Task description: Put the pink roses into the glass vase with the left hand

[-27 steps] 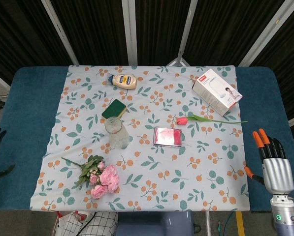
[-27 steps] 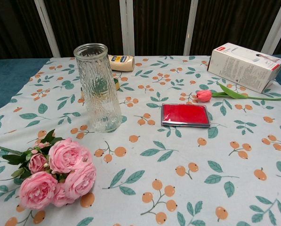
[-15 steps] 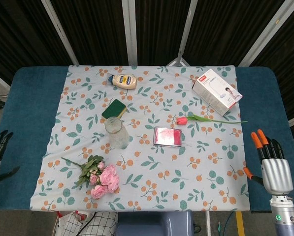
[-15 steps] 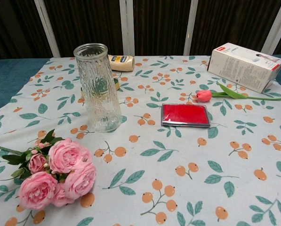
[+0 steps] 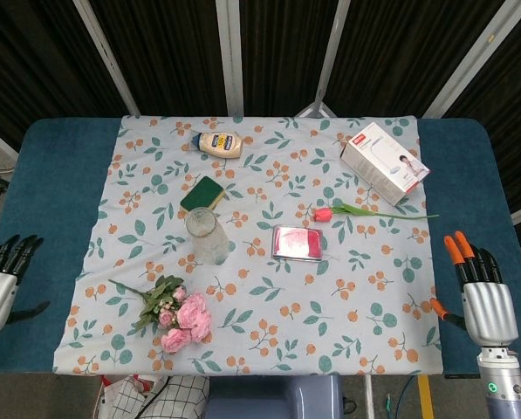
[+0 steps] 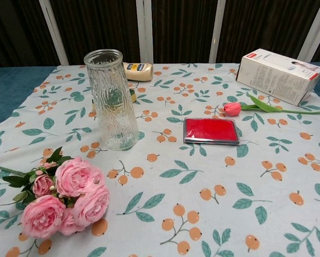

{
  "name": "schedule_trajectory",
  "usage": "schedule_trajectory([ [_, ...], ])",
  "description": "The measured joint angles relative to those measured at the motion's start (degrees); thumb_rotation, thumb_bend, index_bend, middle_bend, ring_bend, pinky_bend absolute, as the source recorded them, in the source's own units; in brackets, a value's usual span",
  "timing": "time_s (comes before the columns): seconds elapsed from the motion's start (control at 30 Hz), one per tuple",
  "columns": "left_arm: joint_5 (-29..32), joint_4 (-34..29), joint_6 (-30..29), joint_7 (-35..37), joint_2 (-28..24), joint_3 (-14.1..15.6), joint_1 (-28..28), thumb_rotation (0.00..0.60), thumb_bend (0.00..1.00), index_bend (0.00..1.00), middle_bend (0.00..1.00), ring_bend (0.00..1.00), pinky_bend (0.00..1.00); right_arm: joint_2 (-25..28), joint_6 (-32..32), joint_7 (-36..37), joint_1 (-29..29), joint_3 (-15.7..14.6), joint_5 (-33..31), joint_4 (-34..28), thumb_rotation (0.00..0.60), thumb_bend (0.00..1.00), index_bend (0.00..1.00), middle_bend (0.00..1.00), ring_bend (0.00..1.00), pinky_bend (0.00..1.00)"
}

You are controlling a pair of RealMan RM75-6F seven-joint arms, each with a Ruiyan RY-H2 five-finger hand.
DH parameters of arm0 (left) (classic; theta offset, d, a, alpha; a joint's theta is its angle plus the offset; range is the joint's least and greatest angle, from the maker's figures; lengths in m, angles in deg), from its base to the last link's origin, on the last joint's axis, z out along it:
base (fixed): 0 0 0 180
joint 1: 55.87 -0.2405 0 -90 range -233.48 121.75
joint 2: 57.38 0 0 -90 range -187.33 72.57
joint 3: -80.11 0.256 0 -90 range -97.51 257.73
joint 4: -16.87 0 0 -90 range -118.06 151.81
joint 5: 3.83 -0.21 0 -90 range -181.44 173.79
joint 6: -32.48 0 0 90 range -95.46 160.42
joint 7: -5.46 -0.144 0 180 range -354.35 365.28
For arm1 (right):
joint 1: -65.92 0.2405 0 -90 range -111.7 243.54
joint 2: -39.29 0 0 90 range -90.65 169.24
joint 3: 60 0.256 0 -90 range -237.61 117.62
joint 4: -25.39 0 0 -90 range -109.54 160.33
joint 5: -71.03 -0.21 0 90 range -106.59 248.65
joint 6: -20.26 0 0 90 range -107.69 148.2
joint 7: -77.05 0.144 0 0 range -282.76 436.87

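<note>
Currently, scene: a desk (image 5: 59,175) with a blue cover, and a floral cloth (image 5: 330,323) spread over its middle.
Pink roses: the pink roses (image 5: 183,319) (image 6: 63,203) lie flat on the cloth near the front edge, on the left side, blooms toward the front and green stems pointing to the left and back.
Glass vase: the glass vase (image 5: 207,236) (image 6: 111,101) stands upright on the cloth, just behind the roses and a little to the right of them, not touching them.
Left hand: the left hand (image 5: 0,284) is at the left edge of the head view, over the blue part of the desk, fingers stretched out and apart, holding nothing. It is well apart from the roses, which lie to its right; the chest view does not show it.
Right hand: the right hand (image 5: 483,292) is at the front right corner, fingers straight with orange tips, holding nothing, far from the roses.
Other things: a red tulip (image 5: 334,212) and a white box (image 5: 384,163) at the right back, a red flat case (image 5: 297,243) near the middle, a green sponge (image 5: 202,194) behind the vase, a small bottle (image 5: 218,144) at the back.
</note>
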Motion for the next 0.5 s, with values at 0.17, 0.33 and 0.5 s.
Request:
schedule_trajectory([
  [0.17,-1.6,-6.1,7.6,0.0,-3.3,0.4,4.6,0.600,0.07,0.06,0.08,0.00,0.11,-0.1,-0.2,-0.1,0.0,0.2,-0.4,0.0,0.600,0.21,0.01,0.02,0.09,0.10],
  [0.33,-2.4,-10.3,15.5,-0.9,-4.3,0.3,9.6,0.600,0.07,0.06,0.08,0.00,0.11,0.0,-0.4,-0.1,0.0,0.2,-0.8,0.1,0.600,0.21,0.01,0.02,0.09,0.10],
  [0.5,-2.2,-13.8,25.2,-2.9,-3.5,0.5,15.0,0.600,0.07,0.06,0.08,0.00,0.11,0.3,-0.3,0.5,-0.3,0.4,-1.4,-0.1,0.600,0.21,0.01,0.02,0.09,0.10],
])
